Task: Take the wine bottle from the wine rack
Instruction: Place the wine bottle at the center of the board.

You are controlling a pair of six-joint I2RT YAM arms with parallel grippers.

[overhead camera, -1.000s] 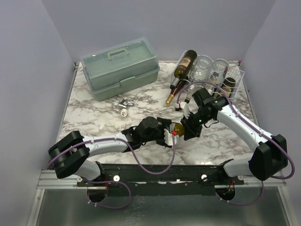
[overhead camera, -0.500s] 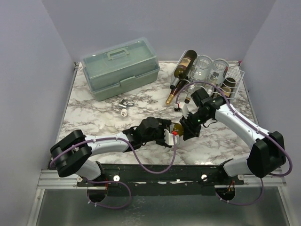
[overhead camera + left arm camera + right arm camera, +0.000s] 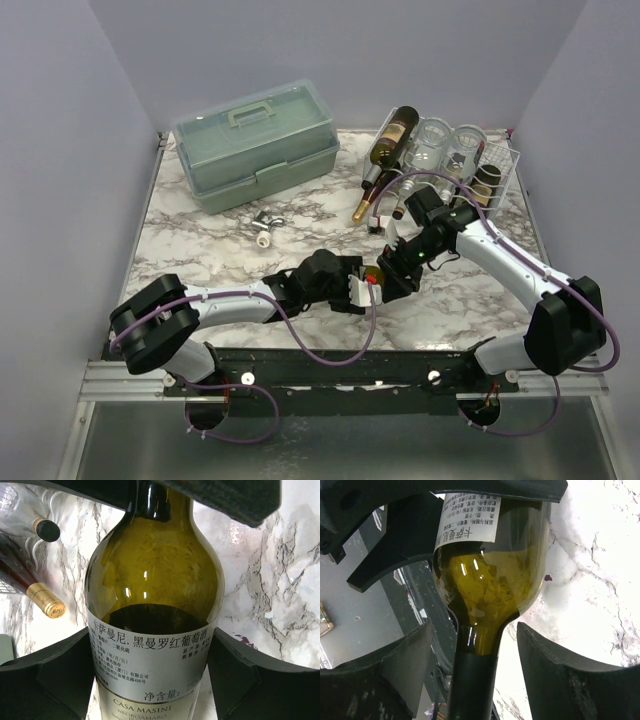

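Note:
The dark green wine bottle point(image 3: 374, 273) with a white label lies low over the marble table between my two arms, away from the white wire wine rack point(image 3: 503, 163). My left gripper point(image 3: 360, 291) is shut on the bottle's body; in the left wrist view both fingers press the label of the bottle point(image 3: 152, 595). My right gripper point(image 3: 396, 268) is at the neck end. In the right wrist view its fingers point(image 3: 555, 670) stand open, with a gap on each side of the bottle's black-capped neck point(image 3: 475, 680).
Other bottles point(image 3: 391, 141) and clear glass jars point(image 3: 432, 140) lean in the rack at the back right, their necks point(image 3: 47, 604) pointing onto the table. A grey-green toolbox point(image 3: 255, 142) stands at the back left. A small metal piece point(image 3: 265, 228) lies mid-table.
My right gripper has opened and let go of the bottle's neck. The left gripper keeps its grip on the body, and both arms have stayed nearly in place.

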